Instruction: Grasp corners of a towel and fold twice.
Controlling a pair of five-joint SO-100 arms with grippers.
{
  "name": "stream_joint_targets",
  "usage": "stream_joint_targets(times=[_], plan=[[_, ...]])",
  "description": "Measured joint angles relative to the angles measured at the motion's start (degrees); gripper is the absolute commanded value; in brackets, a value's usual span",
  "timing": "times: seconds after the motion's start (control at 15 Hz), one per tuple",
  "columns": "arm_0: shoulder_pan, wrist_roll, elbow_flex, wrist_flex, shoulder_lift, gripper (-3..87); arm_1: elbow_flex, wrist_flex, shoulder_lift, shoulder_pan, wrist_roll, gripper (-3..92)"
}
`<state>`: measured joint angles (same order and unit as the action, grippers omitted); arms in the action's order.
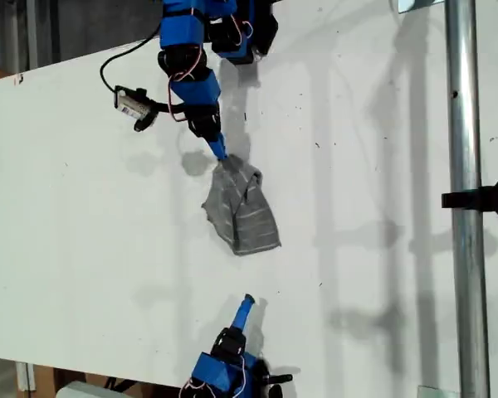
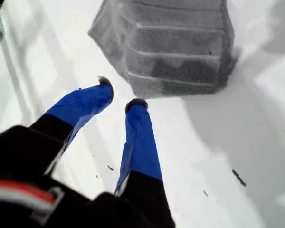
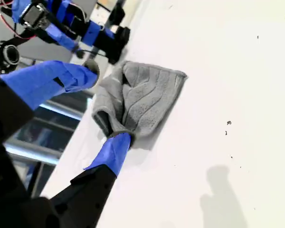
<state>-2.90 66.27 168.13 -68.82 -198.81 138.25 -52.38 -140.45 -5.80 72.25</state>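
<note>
The towel (image 1: pixel 242 207) lies bunched and folded over itself on the white table (image 1: pixel 83 207), near the middle of the exterior view. It is dark grey with thin white stripes. My second gripper (image 1: pixel 218 149) comes down from the exterior view's top and is above the towel's upper edge. In the second wrist view its jaws stand apart around the towel (image 3: pixel 142 99), with the lower fingertip (image 3: pixel 115 148) above a crumpled edge. My first gripper (image 1: pixel 247 301) points up from the exterior view's bottom. It is open (image 2: pixel 120 93), a short way from the towel (image 2: pixel 166 42) and not touching it.
A metal pole (image 1: pixel 465 166) with a black clamp (image 1: pixel 490 197) runs down the exterior view's right. A small wrist camera (image 1: pixel 133 104) and its black cable hang off the second arm at the exterior view's upper left.
</note>
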Motion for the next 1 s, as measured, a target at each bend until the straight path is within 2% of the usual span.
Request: stream_joint_targets(times=[0.13,0.33,0.53,0.6,0.73,0.8,0.87,1.0], plan=[[0.2,0.0,1.7,1.2,0.0,19.2,12.0,-9.8,-18.1,0.0,3.7,8.1],[2.5,-0.5,6.7,3.5,0.0,14.1,22.1,-24.4,-43.2,0.0,7.3,6.9],[3.8,3.7,9.7,3.8,0.0,12.2,27.5,-28.7,-47.3,-0.1,10.6,7.3],[4.3,7.5,9.9,0.9,0.0,12.3,27.5,-30.3,-48.3,0.1,11.5,6.4],[4.1,23.8,10.3,-4.0,0.0,12.2,27.6,-32.3,-48.2,0.0,12.4,6.7],[4.5,26.5,10.3,-4.8,0.0,12.2,27.6,-32.4,-48.2,-0.7,12.4,6.7],[4.5,20.5,10.3,-5.1,0.0,12.0,27.6,-32.5,-48.2,-1.2,12.4,6.7],[4.1,-5.6,10.3,-5.2,0.0,12.0,27.6,-32.5,-48.2,-1.1,12.4,6.7]])
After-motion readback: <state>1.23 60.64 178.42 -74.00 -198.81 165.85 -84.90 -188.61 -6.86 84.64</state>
